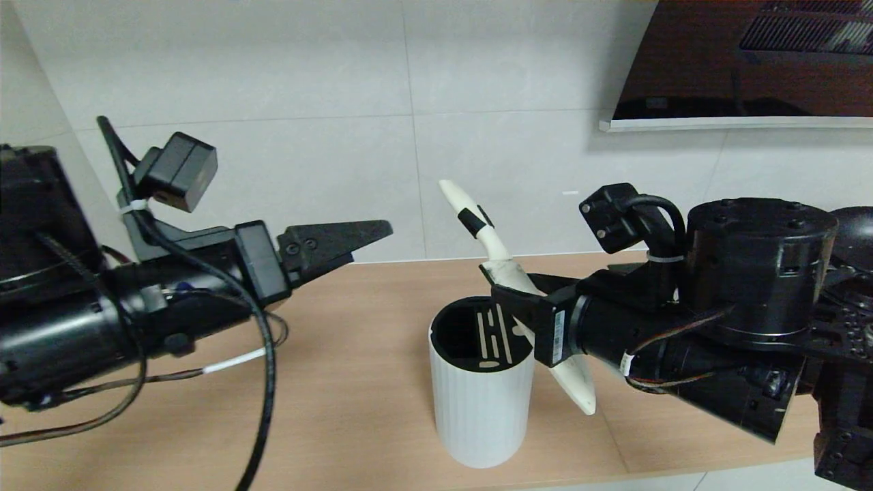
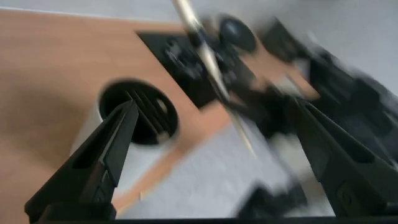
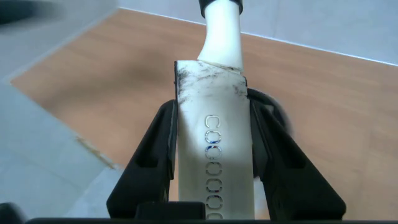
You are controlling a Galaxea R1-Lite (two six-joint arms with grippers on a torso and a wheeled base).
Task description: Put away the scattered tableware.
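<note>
My right gripper [image 1: 510, 290] is shut on a white knife [image 1: 488, 240] with a black band on its handle. The handle points up and back; the blade tip hangs low, just right of a white ribbed utensil holder [image 1: 481, 402] with a black slotted inside. In the right wrist view the blade [image 3: 214, 118] sits clamped between the right gripper's [image 3: 211, 155] black fingers. My left gripper [image 1: 361, 242] hovers open to the left of the holder, above the counter. From the left wrist, the holder [image 2: 134, 118] and the knife [image 2: 214, 68] show blurred beyond the open left gripper [image 2: 211, 162].
The holder stands on a wooden counter [image 1: 341, 382] near its front edge, against a white tiled wall. A dark range hood [image 1: 743, 61] hangs at the upper right. A black hob [image 2: 186, 65] is set into the counter to the right of the holder.
</note>
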